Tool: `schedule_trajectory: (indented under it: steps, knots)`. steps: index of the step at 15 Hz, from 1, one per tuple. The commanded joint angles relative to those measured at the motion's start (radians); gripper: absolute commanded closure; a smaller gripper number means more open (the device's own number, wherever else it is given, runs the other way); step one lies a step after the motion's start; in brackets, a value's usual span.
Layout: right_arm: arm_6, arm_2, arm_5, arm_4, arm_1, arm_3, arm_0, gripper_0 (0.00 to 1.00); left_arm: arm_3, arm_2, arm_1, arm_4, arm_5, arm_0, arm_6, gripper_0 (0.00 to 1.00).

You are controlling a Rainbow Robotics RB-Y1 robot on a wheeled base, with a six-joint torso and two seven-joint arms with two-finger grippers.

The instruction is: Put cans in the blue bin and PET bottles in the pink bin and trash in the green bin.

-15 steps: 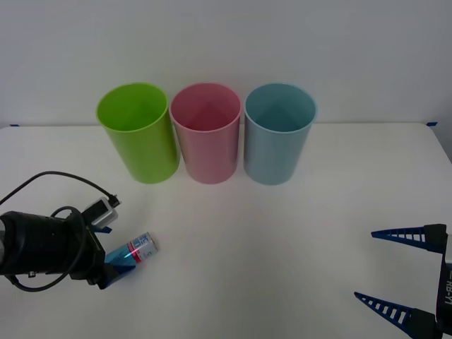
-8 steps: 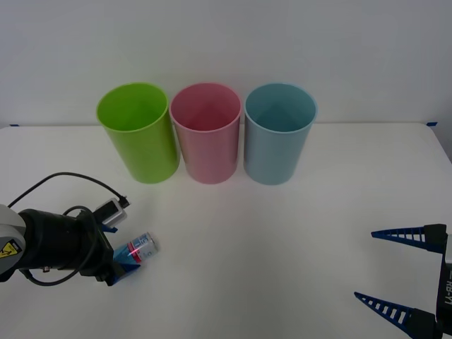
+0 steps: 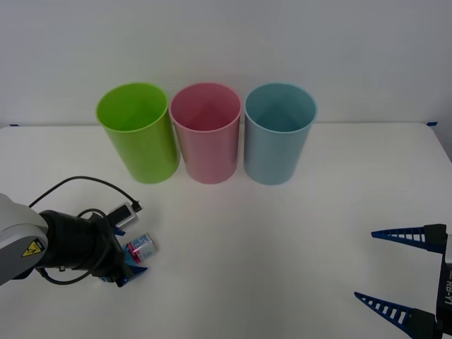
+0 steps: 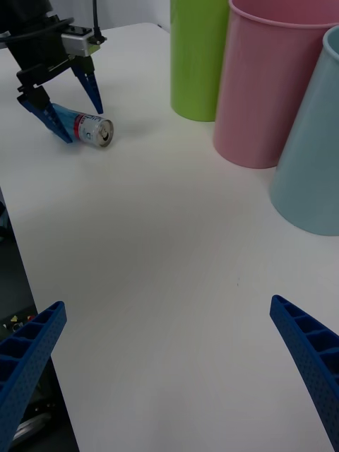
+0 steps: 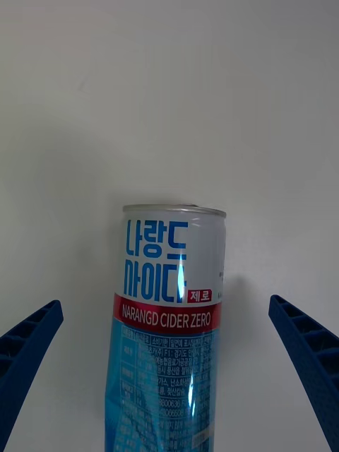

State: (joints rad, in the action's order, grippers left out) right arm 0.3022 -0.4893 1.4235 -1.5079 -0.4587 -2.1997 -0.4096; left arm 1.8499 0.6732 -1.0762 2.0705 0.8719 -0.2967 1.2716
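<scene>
Green bin (image 3: 138,133), pink bin (image 3: 206,132), blue bin (image 3: 278,133) in a row, insides bare; left gripper (image 3: 128,260) spread wide around lying can (image 3: 141,247); right gripper (image 3: 395,270) spread wide too.

"NARANGD CIDER ZERO" on can (image 5: 169,332)

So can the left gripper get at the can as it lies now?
Probably yes: the left gripper is open with its fingers either side of the can, which lies on its side on the table, nothing between them.

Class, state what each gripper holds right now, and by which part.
Nothing is held. The open left gripper straddles the lying can without closing; the open right gripper is empty.
</scene>
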Motion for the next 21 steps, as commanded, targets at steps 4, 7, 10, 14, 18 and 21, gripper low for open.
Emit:
schedule_trajectory:
  steps: [4, 7, 10, 14, 18, 21]
  knots:
    - [0.000, 0.000, 0.000, 0.000, 0.000, 0.000, 0.000, 0.00, -0.031, 0.000, 0.055, 0.036, 0.073, -0.032, 0.002, 0.00]
    - [0.000, 0.000, 0.000, 0.000, 0.000, 0.000, 0.000, 0.00, -0.038, 0.017, 0.068, 0.054, 0.075, -0.041, 0.005, 0.00]
    - [0.000, 0.000, 0.000, 0.000, 0.000, 0.000, 0.000, 0.00, -0.055, 0.054, 0.070, 0.063, 0.075, -0.068, 0.014, 0.00]
    - [0.000, 0.000, 0.000, 0.000, 0.000, 0.000, 0.000, 0.00, -0.072, 0.058, 0.105, 0.088, 0.076, -0.071, 0.014, 0.10]
    - [0.000, 0.000, 0.000, 0.000, 0.000, 0.000, 0.000, 0.00, -0.072, 0.058, 0.111, 0.111, 0.076, -0.071, 0.014, 0.99]
    - [0.000, 0.000, 0.000, 0.000, 0.000, 0.000, 0.000, 0.00, -0.070, 0.058, 0.113, 0.122, 0.078, -0.071, 0.012, 1.00]
